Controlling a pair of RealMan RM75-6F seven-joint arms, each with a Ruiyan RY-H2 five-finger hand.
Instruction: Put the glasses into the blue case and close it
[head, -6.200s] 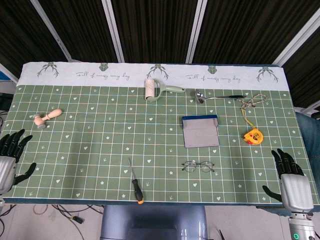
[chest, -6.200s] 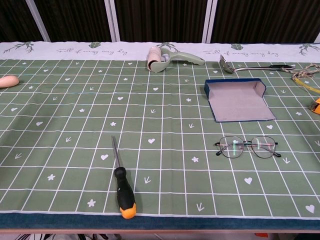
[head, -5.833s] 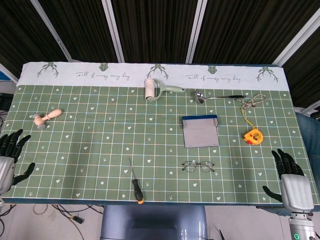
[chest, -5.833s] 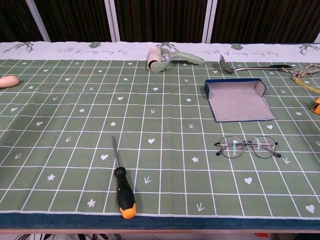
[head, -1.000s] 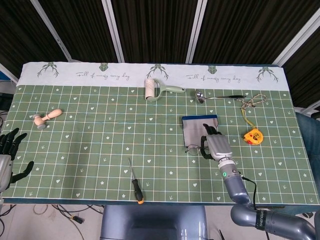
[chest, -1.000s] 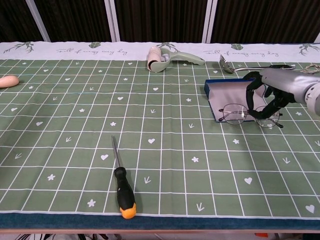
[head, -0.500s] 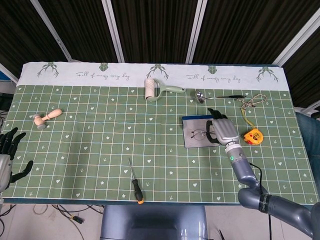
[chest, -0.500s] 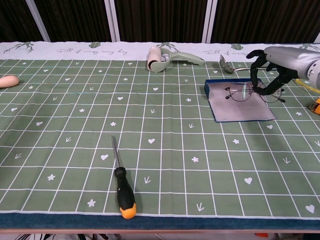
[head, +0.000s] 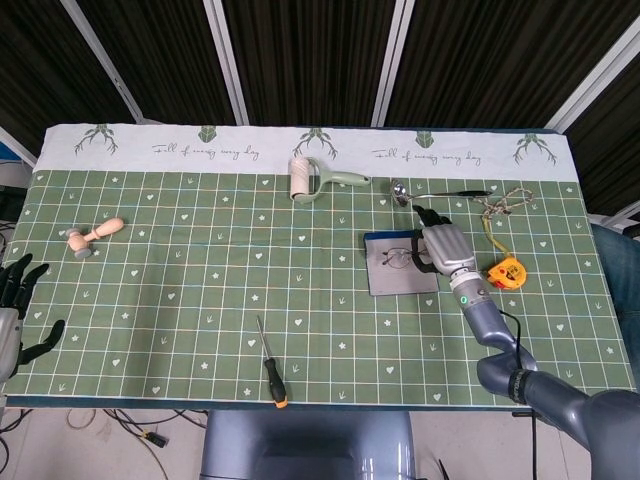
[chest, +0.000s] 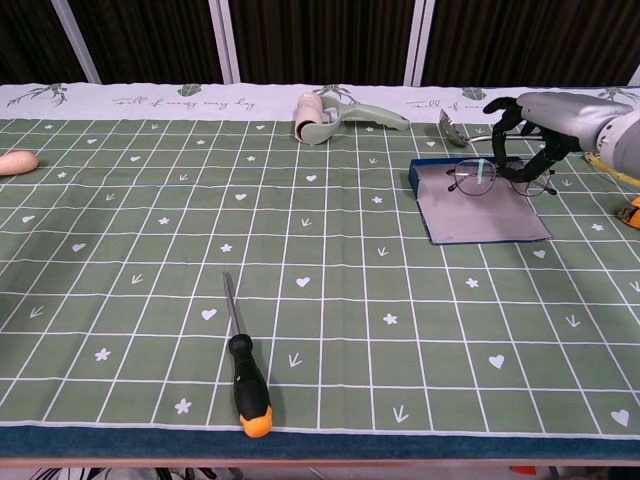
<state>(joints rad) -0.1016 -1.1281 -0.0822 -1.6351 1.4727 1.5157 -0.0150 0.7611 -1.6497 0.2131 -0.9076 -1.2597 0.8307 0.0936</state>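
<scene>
We have the glasses (chest: 487, 177) pinched in the fingers (chest: 507, 131) of our right hand (chest: 530, 130), hanging just under them over the far end of the open blue case (chest: 480, 215). They are not yet set down, and the lid is still open. Our left hand (head: 12, 318) rests idle, fingers apart.
</scene>
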